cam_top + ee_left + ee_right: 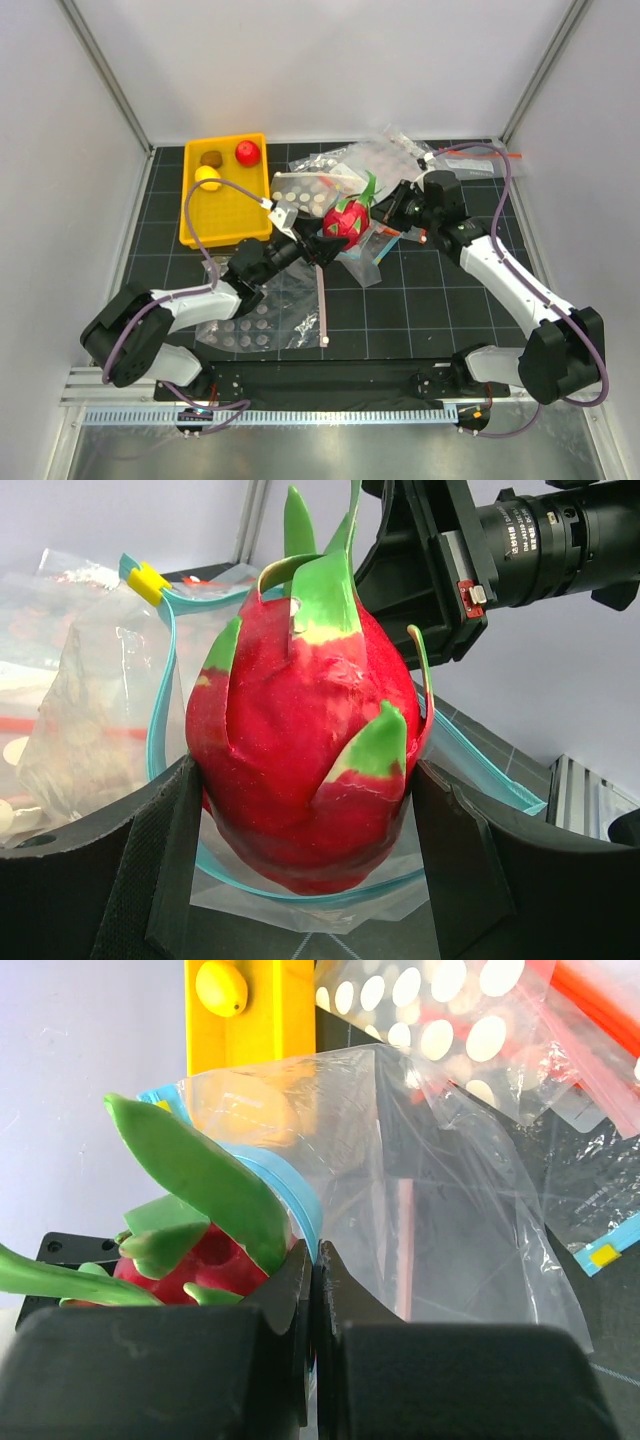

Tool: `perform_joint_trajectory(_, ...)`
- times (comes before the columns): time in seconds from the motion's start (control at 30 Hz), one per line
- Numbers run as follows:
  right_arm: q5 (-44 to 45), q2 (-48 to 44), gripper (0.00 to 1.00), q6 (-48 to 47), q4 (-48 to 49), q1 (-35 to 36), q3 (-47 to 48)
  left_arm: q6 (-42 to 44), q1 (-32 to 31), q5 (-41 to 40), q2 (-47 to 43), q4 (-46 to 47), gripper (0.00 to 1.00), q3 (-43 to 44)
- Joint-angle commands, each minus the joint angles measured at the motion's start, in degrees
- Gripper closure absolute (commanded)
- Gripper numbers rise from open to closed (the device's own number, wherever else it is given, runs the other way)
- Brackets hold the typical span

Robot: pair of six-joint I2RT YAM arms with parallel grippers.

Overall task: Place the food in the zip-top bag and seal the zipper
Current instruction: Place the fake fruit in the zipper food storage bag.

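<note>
The left claw (310, 835) is gripping the pink-red fruit (300, 710) at the zip-top bag (450, 1220) mouth; the right claw (314, 1280) is pinching the zipper (300, 1200) edge. The lemon (208, 177), kiwi (211, 158) and red ball (247, 152) are lying in the tray (225, 215).

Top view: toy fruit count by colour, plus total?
Pink-red fruit with green leaves: 1
Yellow lemon: 1
Red ball: 1
Brown kiwi: 1
Total: 4
</note>
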Motion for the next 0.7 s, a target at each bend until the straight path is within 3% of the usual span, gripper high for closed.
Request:
perform_joint_trajectory(0.0,-1.38,-2.77,0.99,-0.88,2.24,-0.12,1.87,3.60,-1.04,-0.94,0.02,-0.23,0.38,3.31)
perform_joint_trajectory(0.03,-1.30,-2.77,0.99,-0.89,2.24,-0.12,1.87,3.68,-1.22,-0.85,-0.07,-1.02,0.27,3.66)
perform_joint_trajectory(0.1,-1.12,-2.68,0.99,-1.06,2.33,-0.12,1.69,3.77,-1.48,-0.85,-0.94,-2.60,0.14,4.63)
perform_joint_trajectory(0.2,-0.86,-2.51,0.99,-1.15,2.51,-0.21,1.34,4.04,-1.57,-1.81,-3.39,-8.04,0.04,6.91)
perform_joint_trajectory(0.43,-0.33,-2.33,0.99,-1.68,2.59,-0.21,0.90,5.44,-2.10,-8.93,-10.96,-31.49,0.00,14.11)
perform_joint_trajectory(0.67,0.55,-2.51,0.99,-2.29,2.16,-0.21,0.90,2.63,-2.19,-14.29,-16.76,-44.87,0.00,19.21)
